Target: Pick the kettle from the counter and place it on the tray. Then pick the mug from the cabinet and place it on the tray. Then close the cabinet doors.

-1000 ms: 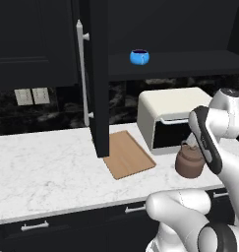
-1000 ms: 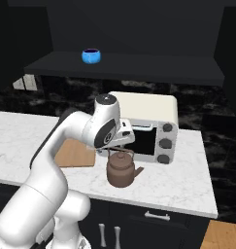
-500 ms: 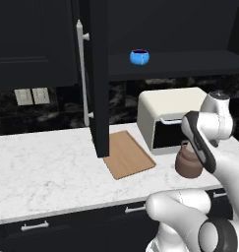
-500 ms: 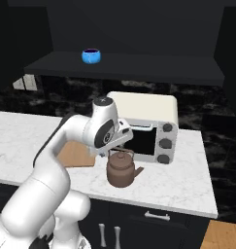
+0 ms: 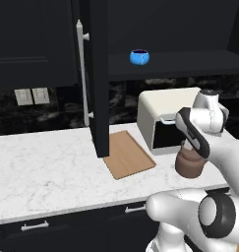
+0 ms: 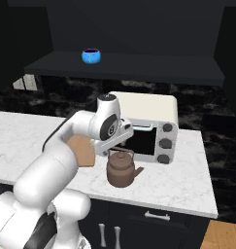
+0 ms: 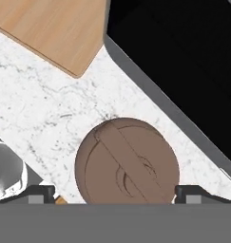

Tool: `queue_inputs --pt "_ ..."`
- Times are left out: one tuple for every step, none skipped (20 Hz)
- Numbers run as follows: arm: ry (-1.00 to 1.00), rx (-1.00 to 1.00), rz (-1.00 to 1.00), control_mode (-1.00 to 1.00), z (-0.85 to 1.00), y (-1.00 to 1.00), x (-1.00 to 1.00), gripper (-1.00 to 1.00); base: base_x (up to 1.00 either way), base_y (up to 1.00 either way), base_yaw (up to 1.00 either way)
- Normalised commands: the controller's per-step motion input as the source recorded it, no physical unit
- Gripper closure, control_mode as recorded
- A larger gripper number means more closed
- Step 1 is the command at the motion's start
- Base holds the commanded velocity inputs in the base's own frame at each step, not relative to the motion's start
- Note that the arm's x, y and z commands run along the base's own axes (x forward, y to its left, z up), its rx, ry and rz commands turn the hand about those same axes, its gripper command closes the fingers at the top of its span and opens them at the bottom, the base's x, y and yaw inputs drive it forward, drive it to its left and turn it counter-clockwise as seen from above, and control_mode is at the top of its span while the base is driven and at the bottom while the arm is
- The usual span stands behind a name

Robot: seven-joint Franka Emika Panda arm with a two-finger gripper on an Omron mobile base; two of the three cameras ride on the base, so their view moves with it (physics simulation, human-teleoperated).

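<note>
The brown kettle (image 7: 126, 166) stands on the white marble counter (image 7: 41, 109), in front of the toaster oven. My gripper (image 7: 114, 192) hangs open just above it, one fingertip (image 7: 41, 192) on each side of its body and nothing held. From the right base the gripper (image 6: 120, 146) sits right over the kettle's (image 6: 120, 169) bail handle. From the left base the arm covers part of the kettle (image 5: 191, 166). The tan tray (image 5: 128, 155) lies empty to the kettle's left. The blue mug (image 5: 139, 56) rests on the open cabinet's shelf (image 5: 190, 64).
A cream toaster oven (image 6: 148, 126) stands close behind the kettle. One black cabinet door (image 5: 99, 74) with a long silver handle (image 5: 81, 74) swings out over the tray's far end. Black drawers (image 6: 158, 216) run under the counter edge.
The hand has turned and come a little closer to the kettle, so its open fingers now straddle it. Kettle, mug, tray and door have not moved.
</note>
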Motion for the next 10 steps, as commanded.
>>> queue_inputs --pt "0.15 0.0 0.04 -1.0 -0.11 -0.12 0.25 -1.0 0.0 0.0 0.0" --pt "0.12 0.0 0.03 -1.0 -0.11 -0.16 0.2 -1.0 0.0 0.0 0.0" --pt "0.12 0.0 0.05 -1.0 -0.19 -0.22 0.21 -1.0 0.0 0.0 0.0" --pt "0.1 0.0 0.07 -1.0 -0.26 -0.31 0.13 -1.0 0.0 0.0 0.0" --pt "0.12 0.0 0.06 -1.0 -0.32 -0.25 0.11 -1.0 0.0 0.0 0.0" --pt "0.12 0.0 0.05 -1.0 -0.34 -0.21 0.08 -1.0 0.0 0.0 0.0" --pt "0.12 0.0 0.05 -1.0 -0.31 -0.2 0.11 -1.0 0.0 0.0 0.0" --pt "0.12 0.0 0.05 -1.0 -0.25 -0.18 0.14 -1.0 0.0 0.0 0.0" --pt "0.09 0.0 0.05 -1.0 -0.18 -0.17 0.17 -1.0 0.0 0.0 0.0" --pt "0.06 0.0 0.05 -1.0 -0.17 -0.13 0.16 -1.0 0.0 0.0 0.0"
